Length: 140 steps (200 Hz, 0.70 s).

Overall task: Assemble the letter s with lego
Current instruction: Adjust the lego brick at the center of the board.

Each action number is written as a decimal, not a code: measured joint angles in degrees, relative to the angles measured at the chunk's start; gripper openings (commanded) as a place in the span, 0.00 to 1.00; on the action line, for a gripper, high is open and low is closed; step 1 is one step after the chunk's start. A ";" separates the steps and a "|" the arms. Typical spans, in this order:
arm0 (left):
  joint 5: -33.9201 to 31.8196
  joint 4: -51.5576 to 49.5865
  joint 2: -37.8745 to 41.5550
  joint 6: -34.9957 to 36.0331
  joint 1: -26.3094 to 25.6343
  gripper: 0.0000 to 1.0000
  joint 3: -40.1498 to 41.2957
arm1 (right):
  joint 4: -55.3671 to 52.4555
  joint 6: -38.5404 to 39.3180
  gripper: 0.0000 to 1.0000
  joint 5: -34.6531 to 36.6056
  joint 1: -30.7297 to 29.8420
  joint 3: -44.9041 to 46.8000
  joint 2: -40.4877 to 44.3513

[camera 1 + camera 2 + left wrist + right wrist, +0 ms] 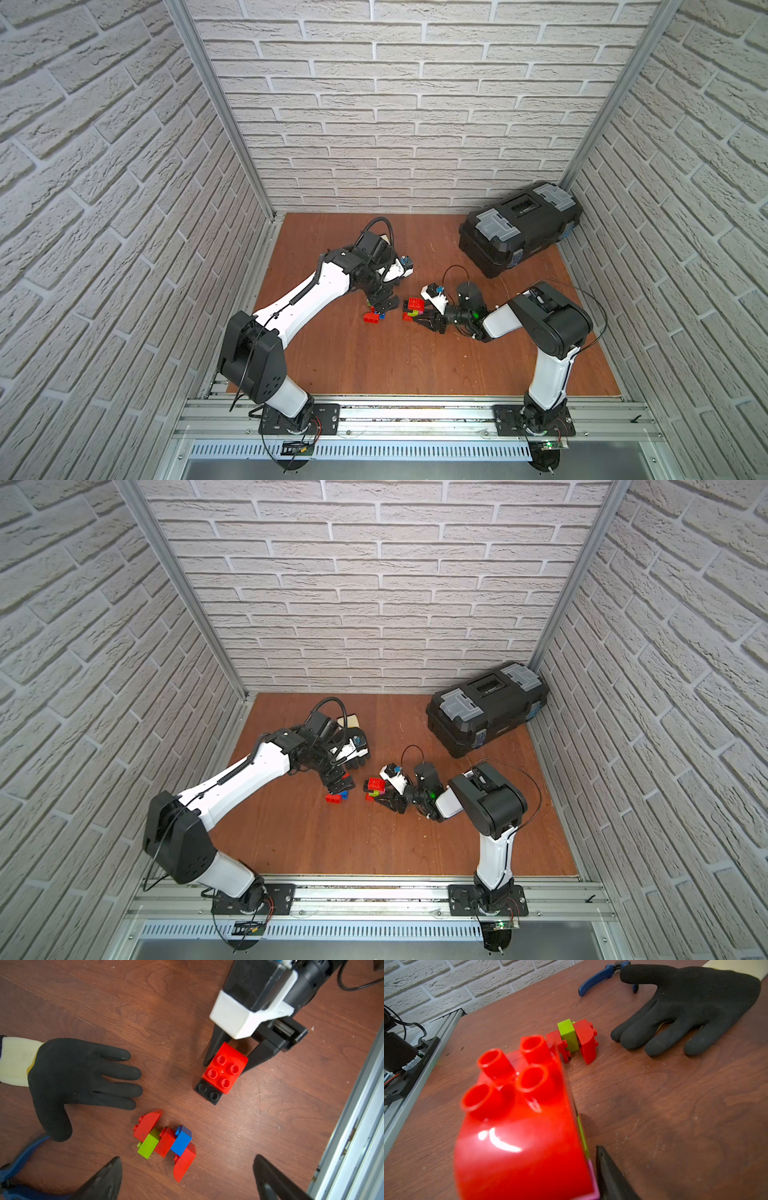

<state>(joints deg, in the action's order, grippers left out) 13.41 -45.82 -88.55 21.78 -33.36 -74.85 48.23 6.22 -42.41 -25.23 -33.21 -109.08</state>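
A small lego cluster [164, 1142] of red curved bricks, one lime and one blue lies on its side on the wooden floor, also seen in both top views [372, 316] [336, 798]. My left gripper [188, 1180] hovers just over it, open wide, with nothing between its fingers. A second lego stack [225, 1070], a red four-stud brick on a black brick [207, 1093], stands a little apart from it. Thin lime and pink edges show at its side in the right wrist view [583, 1136]. My right gripper [228, 1061] is closing on this stack, one finger [610, 1178] against its side.
A black and cream glove [72, 1080] [695, 1007] lies flat beside the cluster. Blue-handled pliers [598, 976] lie by its thumb. A black toolbox [519, 228] stands in the back right corner. Aluminium rails [415, 415] run along the front edge.
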 measured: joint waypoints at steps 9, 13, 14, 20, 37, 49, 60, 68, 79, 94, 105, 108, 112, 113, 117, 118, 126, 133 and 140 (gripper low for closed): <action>0.02 -0.02 0.00 0.00 0.00 0.98 0.00 | 0.07 0.07 0.41 -0.04 -0.02 0.00 0.00; 0.02 -0.02 0.00 0.00 0.00 0.98 0.00 | 0.07 0.02 0.41 -0.04 -0.04 0.00 0.00; 0.00 -0.02 0.00 0.00 0.00 0.98 0.00 | 0.07 0.02 0.40 -0.04 -0.04 0.00 0.00; 0.00 -0.02 0.00 0.00 0.00 0.98 0.00 | 0.15 0.02 0.40 -0.04 -0.07 0.02 0.00; 0.02 -0.02 0.00 0.00 0.00 0.98 0.00 | 0.35 0.02 0.39 -0.09 -0.07 0.04 0.02; 0.04 0.00 0.02 -0.02 0.00 0.98 0.00 | 0.37 0.00 0.38 -0.11 -0.07 0.13 0.24; 0.17 0.00 0.04 -0.04 0.00 0.98 0.00 | 0.35 -0.24 0.37 -0.11 -0.07 0.35 0.79; 0.24 -0.02 0.09 -0.17 0.00 0.98 0.00 | 0.31 -0.48 0.37 -0.15 -0.07 0.61 1.44; 0.55 0.00 0.22 -0.42 0.11 0.98 0.00 | 0.02 -1.40 0.36 -0.35 -0.07 0.92 2.62; 0.87 0.00 0.59 -0.61 0.42 0.98 0.00 | -0.59 -3.39 0.37 -0.83 -0.09 1.14 4.66; 1.07 0.02 0.98 -0.85 0.68 0.98 0.00 | -1.14 -5.88 0.36 -1.11 -0.11 1.22 6.36; 1.11 0.00 1.07 -0.85 0.72 0.98 0.00 | -1.27 -6.71 0.36 -1.18 -0.11 1.25 6.75; 1.25 0.02 1.22 -0.94 0.83 0.98 0.00 | -1.77 -7.69 0.36 -1.20 -0.13 1.25 7.39; 1.25 0.02 1.25 -0.94 0.85 0.98 0.00 | -1.86 -7.91 0.36 -1.20 -0.13 1.25 7.50; 1.33 0.04 1.38 -0.98 0.94 0.98 0.00 | -2.54 -9.03 0.35 -1.25 -0.15 1.25 8.15; 1.38 0.04 1.42 -1.01 0.96 0.98 0.00 | -2.84 -9.33 0.34 -1.20 -0.17 1.25 8.37; 1.55 0.04 1.64 -1.03 1.14 0.98 0.00 | -4.70 -11.37 0.33 -1.27 -0.22 1.25 9.64; 1.79 0.09 1.81 -1.05 1.27 0.98 0.00 | -6.29 -13.40 0.33 -1.38 -0.26 1.25 10.62; 2.03 0.17 1.95 -1.07 1.40 0.98 0.00 | -7.93 -14.91 0.33 -1.57 -0.35 1.25 11.56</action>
<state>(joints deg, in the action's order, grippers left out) 15.44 -45.65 -86.61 20.71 -31.97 -74.85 40.29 -8.69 -43.99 -25.58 -31.97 -97.51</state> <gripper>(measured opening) 0.981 0.362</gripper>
